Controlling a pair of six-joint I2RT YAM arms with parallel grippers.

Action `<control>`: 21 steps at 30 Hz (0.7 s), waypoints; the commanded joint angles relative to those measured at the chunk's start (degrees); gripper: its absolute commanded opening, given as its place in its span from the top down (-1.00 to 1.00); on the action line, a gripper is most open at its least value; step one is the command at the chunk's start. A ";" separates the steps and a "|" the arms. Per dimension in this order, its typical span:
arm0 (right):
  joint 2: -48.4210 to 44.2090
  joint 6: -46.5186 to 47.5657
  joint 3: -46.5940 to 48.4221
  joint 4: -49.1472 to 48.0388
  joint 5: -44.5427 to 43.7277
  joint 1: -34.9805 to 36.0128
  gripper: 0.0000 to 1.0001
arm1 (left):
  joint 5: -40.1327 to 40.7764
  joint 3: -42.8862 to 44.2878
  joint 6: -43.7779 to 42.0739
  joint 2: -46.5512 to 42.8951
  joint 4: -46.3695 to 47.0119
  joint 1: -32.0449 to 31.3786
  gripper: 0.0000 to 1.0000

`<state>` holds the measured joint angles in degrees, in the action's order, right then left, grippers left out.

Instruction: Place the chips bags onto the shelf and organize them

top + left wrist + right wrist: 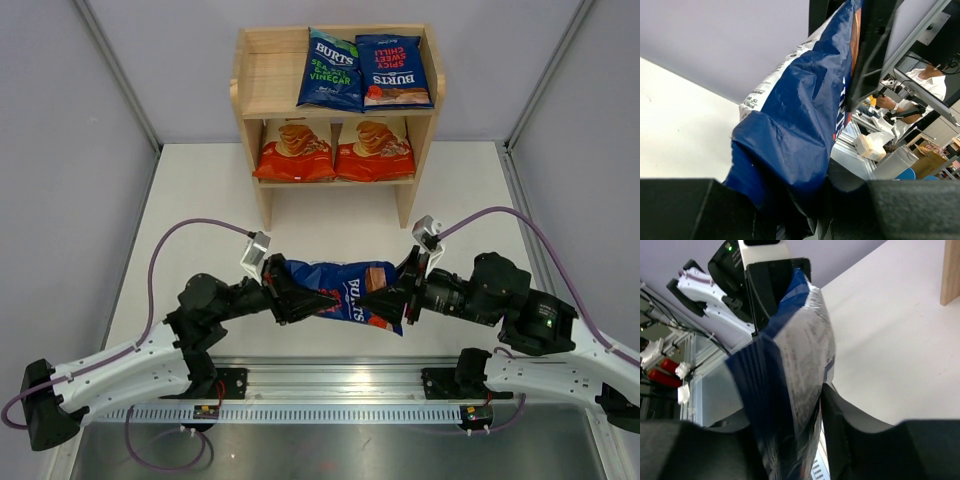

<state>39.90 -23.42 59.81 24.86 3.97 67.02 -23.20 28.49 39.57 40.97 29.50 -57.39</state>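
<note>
A dark blue Burts chips bag [345, 290] hangs lengthwise above the table between my two arms. My left gripper [290, 297] is shut on its left end, and the crumpled blue foil [800, 115] fills the gap in the left gripper [795, 210]. My right gripper [392, 300] has the bag's right end between its jaws; the bag [790, 385] presses against both fingers of the right gripper [795, 440]. On the wooden shelf [270, 70], two Burts bags [330, 70] [392, 70] lie on the top tier. Two cassava bags [295, 150] [375, 150] stand on the lower tier.
The shelf stands at the back centre of the white table [200, 200], with bare wood on the left half of its top tier. Grey walls close in both sides. A metal rail [340, 385] runs along the near edge by the arm bases.
</note>
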 commanded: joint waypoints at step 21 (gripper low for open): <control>-3.42 -0.57 -1.98 -20.02 2.80 0.13 0.80 | 8.51 -5.55 9.99 -8.10 17.52 -0.36 0.08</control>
<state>36.88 -24.38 57.82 12.97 5.74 67.02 -18.81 23.64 47.03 33.01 40.21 -57.65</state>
